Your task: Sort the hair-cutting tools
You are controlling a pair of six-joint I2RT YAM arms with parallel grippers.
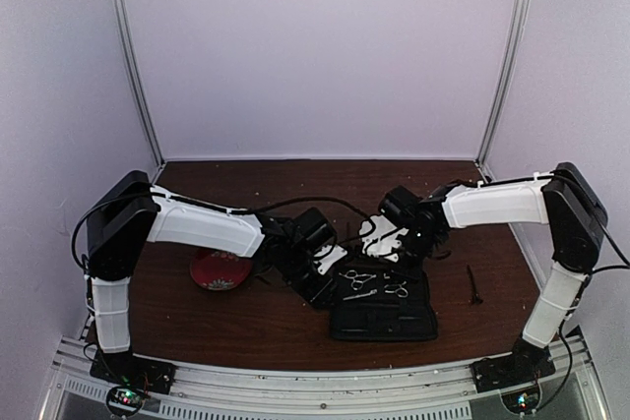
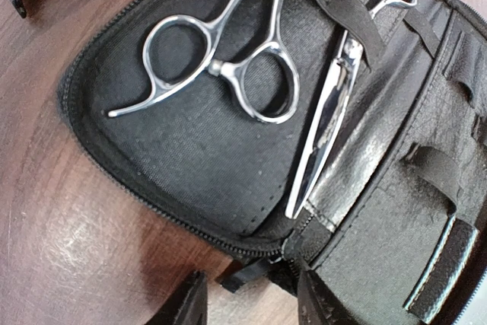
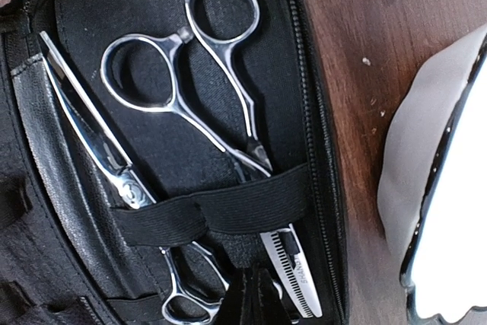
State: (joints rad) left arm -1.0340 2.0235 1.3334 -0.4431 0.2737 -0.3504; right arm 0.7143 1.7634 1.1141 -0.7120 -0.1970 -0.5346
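- Two slim silver metal scissors with finger rings [image 2: 221,66] lie inside the opened flat black rectangular zip case [image 1: 384,327], both tucked under a black elastic strap [image 3: 228,211].
- They look stiff, light and slick, lying flat on the fabric. The ring bows are probably the best hold, drawn out along the blade so the strap lets go.
- One thin black clip-like stick [image 1: 475,284] lies on the brown wooden desk [image 1: 246,331], at 3 o'clock of the case and well apart from it.
- The left pincer [image 2: 247,306] has its fingers apart, at 9 o'clock of the case's edge.
- The right pincer [image 3: 255,298] appears pressed together on nothing, just over the strap.
- The blade tips show clear of the strap, and I cannot find the second stick. A red flowered plate [image 1: 212,272] at 9 o'clock is partly covered by the left arm.
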